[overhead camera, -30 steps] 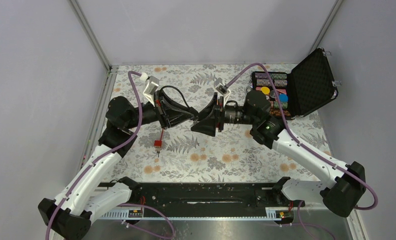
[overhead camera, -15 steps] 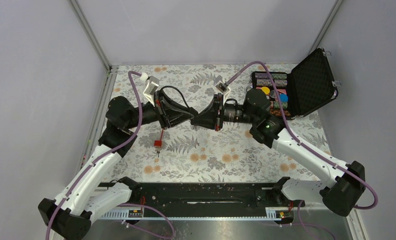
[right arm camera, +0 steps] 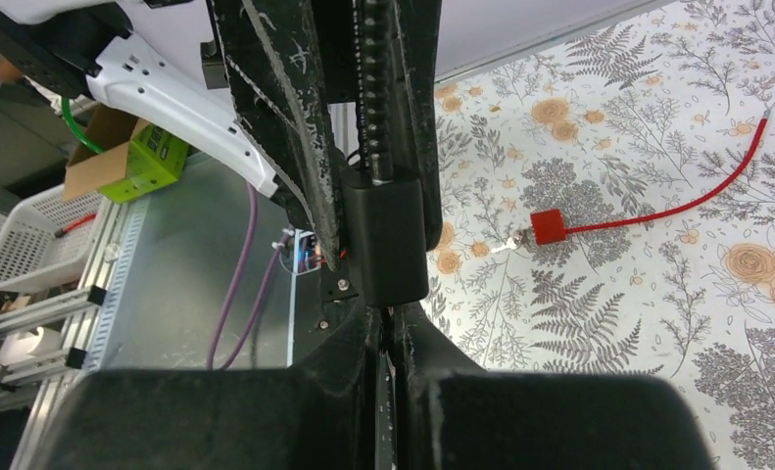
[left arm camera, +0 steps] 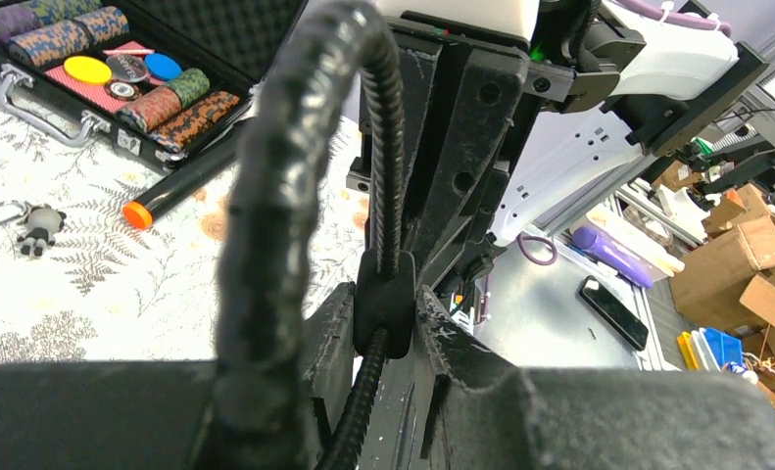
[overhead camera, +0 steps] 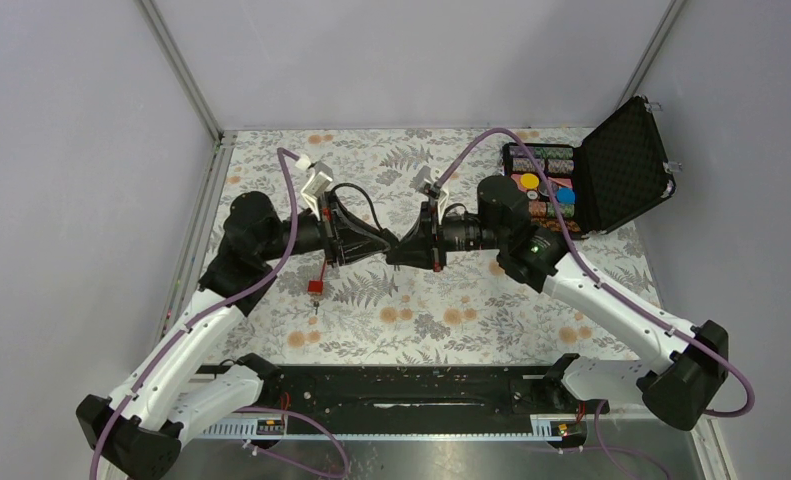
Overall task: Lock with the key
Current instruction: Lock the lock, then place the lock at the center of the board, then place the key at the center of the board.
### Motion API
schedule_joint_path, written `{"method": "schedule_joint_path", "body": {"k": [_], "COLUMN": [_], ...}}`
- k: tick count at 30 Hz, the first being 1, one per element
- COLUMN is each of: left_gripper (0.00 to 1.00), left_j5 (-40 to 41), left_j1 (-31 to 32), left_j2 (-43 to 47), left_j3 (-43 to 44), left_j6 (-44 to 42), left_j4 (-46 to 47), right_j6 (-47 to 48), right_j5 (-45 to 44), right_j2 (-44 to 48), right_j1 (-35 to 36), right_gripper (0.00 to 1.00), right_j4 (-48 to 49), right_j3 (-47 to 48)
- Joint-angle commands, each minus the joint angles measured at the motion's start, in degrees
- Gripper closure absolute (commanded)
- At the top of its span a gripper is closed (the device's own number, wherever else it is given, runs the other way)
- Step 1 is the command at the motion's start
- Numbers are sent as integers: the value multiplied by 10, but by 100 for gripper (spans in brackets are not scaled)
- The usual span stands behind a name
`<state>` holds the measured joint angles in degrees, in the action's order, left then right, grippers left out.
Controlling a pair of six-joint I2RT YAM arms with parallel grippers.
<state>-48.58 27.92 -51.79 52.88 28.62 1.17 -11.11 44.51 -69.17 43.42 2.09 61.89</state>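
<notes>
Left gripper (left arm camera: 385,328) clamps black lock block (left arm camera: 383,284); right gripper (right arm camera: 388,333) pinched shut just right of it, key in its grip not discernible. Risk: off-axis push twists block from left's hold.

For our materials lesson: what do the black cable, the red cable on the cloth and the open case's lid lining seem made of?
Black cable: probably plastic sleeve, ribbed with slight sheen; core hidden. Red cable: smooth plastic coating, apparently; core hidden. Lid lining: black foam, judging by its dimpled surface.
</notes>
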Motion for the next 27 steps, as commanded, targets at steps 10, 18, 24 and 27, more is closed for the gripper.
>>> {"method": "schedule_joint_path", "body": {"k": [10, 18, 24, 27], "left_gripper": [100, 100, 100, 100], "left_j5": [135, 109, 148, 142], "left_j1": [-31, -52, -52, -52], "left_j2": [43, 32, -70, -153], "left_j3": [-25, 6, -13, -13], "left_j6": [47, -23, -22, -23], "left_j4": [157, 49, -16, -41], "right_j6": [-191, -80, -119, -124], "right_j5": [2, -105, -352, -424], "right_j2": [-23, -10, -57, -90], "right_j1": [6, -7, -13, -20], "right_gripper": [100, 100, 100, 100], "right_j4": [122, -80, -124, -115], "right_j3": [-48, -7, 3, 6]}}
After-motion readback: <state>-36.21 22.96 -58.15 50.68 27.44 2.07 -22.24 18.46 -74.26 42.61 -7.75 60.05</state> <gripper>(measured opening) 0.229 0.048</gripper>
